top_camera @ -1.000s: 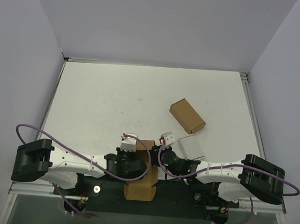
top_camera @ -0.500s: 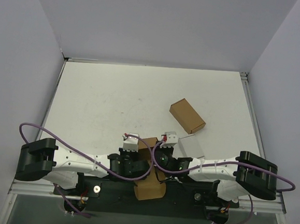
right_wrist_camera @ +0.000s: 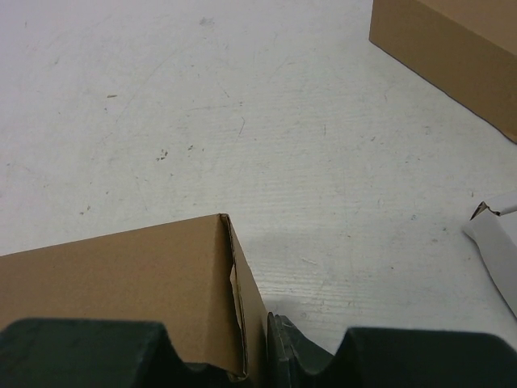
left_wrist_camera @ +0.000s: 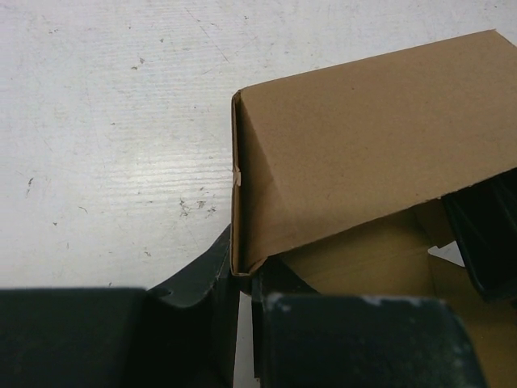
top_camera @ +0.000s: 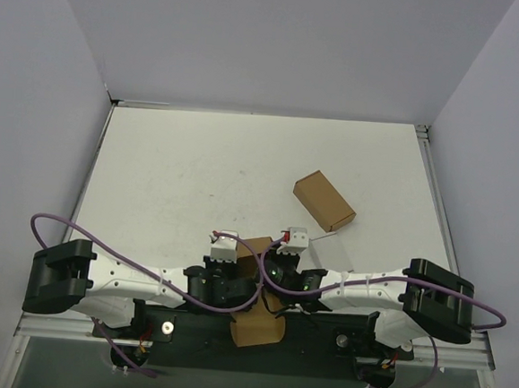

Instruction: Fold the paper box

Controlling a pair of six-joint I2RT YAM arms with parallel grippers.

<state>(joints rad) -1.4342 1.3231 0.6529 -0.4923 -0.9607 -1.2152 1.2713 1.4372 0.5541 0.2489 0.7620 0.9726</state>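
The paper box (top_camera: pixel 253 292) is a half-formed brown kraft carton at the table's near edge, partly over the black base. My left gripper (top_camera: pixel 237 278) is shut on its left wall. In the left wrist view the box (left_wrist_camera: pixel 363 137) is open on top, and my gripper (left_wrist_camera: pixel 242 279) pinches the wall edge with one finger (left_wrist_camera: pixel 279 291) inside. My right gripper (top_camera: pixel 276 274) is shut on the box's right wall. In the right wrist view the box (right_wrist_camera: pixel 121 283) fills the lower left, and my gripper (right_wrist_camera: pixel 257 360) holds its corner wall, with one finger (right_wrist_camera: pixel 283 347) outside.
A longer oblong brown carton (top_camera: pixel 324 201) lies right of centre and also shows in the right wrist view (right_wrist_camera: pixel 452 56). A small white-grey slab (top_camera: pixel 331 252) lies by the right arm and shows in the right wrist view (right_wrist_camera: pixel 497 242). White walls surround the table.
The right gripper has turned but barely shifted. The box's near part has turned and tilted slightly to the right. The left arm has barely moved.
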